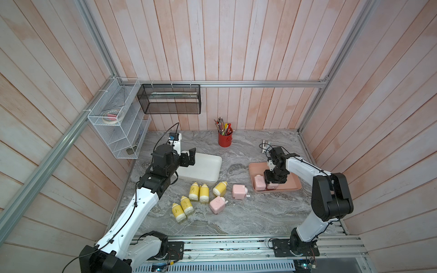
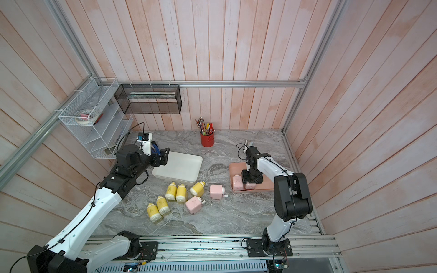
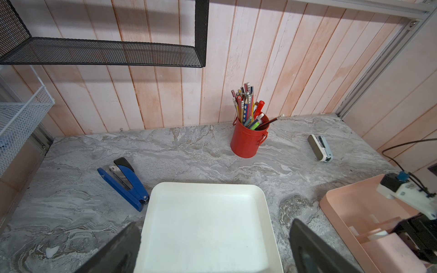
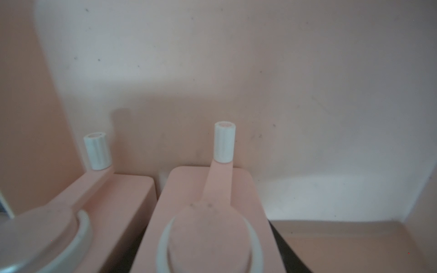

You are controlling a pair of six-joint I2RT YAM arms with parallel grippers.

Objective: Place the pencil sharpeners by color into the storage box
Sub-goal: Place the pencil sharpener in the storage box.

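Right gripper (image 1: 272, 184) astride sharpener (image 4: 208, 196) (apparently snug)

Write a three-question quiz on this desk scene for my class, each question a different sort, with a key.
1. How many yellow sharpeners lie on the table?
2. True or false: the white tray is empty.
3. The right arm's fingers flank a pink sharpener in: A the white tray; B the pink tray; C the red cup.
Key: 1 five; 2 true; 3 B.
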